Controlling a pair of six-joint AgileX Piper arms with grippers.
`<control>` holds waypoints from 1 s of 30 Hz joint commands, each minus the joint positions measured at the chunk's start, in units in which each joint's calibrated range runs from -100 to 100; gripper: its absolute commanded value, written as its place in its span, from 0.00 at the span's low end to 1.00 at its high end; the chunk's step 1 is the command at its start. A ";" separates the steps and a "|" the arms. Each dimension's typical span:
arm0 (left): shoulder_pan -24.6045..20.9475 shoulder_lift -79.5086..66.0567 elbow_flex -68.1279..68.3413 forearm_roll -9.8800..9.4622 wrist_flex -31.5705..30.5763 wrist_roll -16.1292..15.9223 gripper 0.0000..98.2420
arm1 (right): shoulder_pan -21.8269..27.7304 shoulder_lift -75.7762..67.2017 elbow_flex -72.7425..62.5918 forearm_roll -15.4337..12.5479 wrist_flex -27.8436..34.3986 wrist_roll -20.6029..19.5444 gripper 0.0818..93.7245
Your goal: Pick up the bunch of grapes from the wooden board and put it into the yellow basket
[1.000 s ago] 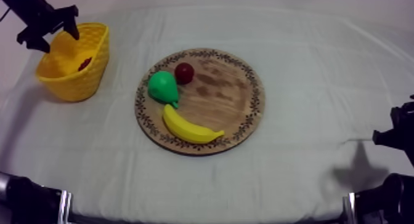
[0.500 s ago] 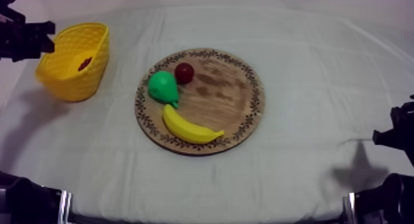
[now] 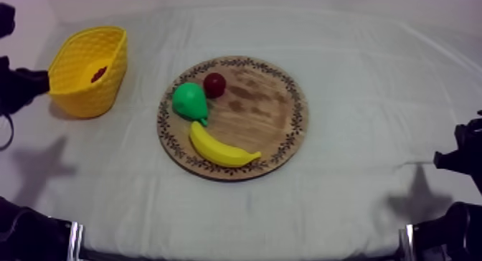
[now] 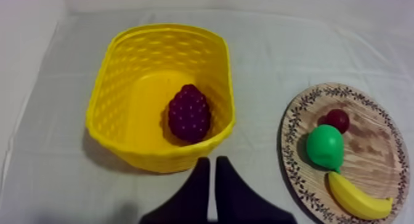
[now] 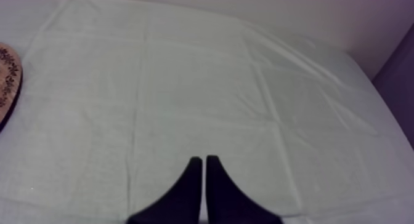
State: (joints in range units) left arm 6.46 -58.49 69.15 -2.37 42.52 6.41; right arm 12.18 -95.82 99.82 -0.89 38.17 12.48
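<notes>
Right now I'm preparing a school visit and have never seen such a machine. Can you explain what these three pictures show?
This is a robot with two arms working over a grey-white cloth. Each arm ends in a gripper of two black fingers. One picture looks down from above at a slant. The other two come from cameras riding on each arm's wrist. On the round wooden board lie a pear, a small red fruit and a banana. The bunch of grapes lies inside the yellow basket. The left gripper, near the basket, and the right gripper, over bare cloth, are both shut and hold nothing.
</notes>
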 commanded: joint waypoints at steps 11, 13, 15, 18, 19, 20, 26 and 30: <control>1.61 -21.44 19.31 -0.50 -1.55 -2.34 0.00 | 0.00 -0.02 -0.05 -0.01 -0.03 -0.01 0.00; 2.24 -23.91 20.83 -1.01 -1.15 -3.18 0.00 | 0.00 -0.02 -0.05 -0.01 -0.03 -0.01 0.00; 2.93 -26.18 21.88 -1.38 -0.32 -4.12 0.00 | 0.00 -0.02 -0.05 -0.01 -0.03 -0.01 0.00; 3.66 -29.17 23.01 -1.34 1.51 -5.88 0.00 | 0.00 -0.02 -0.05 -0.01 -0.03 -0.01 0.00; 3.79 -30.00 23.09 -1.02 2.20 -7.07 0.00 | 0.00 -0.02 -0.05 -0.01 -0.03 -0.01 0.00; 3.87 -30.74 23.10 -0.54 2.71 -8.54 0.00 | 0.00 -0.02 -0.05 -0.01 -0.03 -0.01 0.00; 4.01 -34.64 23.56 0.99 3.83 -11.27 0.00 | 0.00 -0.02 -0.05 -0.01 -0.03 -0.01 0.00; 4.49 -37.85 24.66 0.91 2.90 -8.75 0.00 | 0.00 -0.02 -0.05 -0.01 -0.03 -0.01 0.00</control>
State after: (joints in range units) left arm 10.89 -95.35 93.50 -1.42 45.91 -4.94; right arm 12.18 -95.82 99.82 -0.89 38.17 12.48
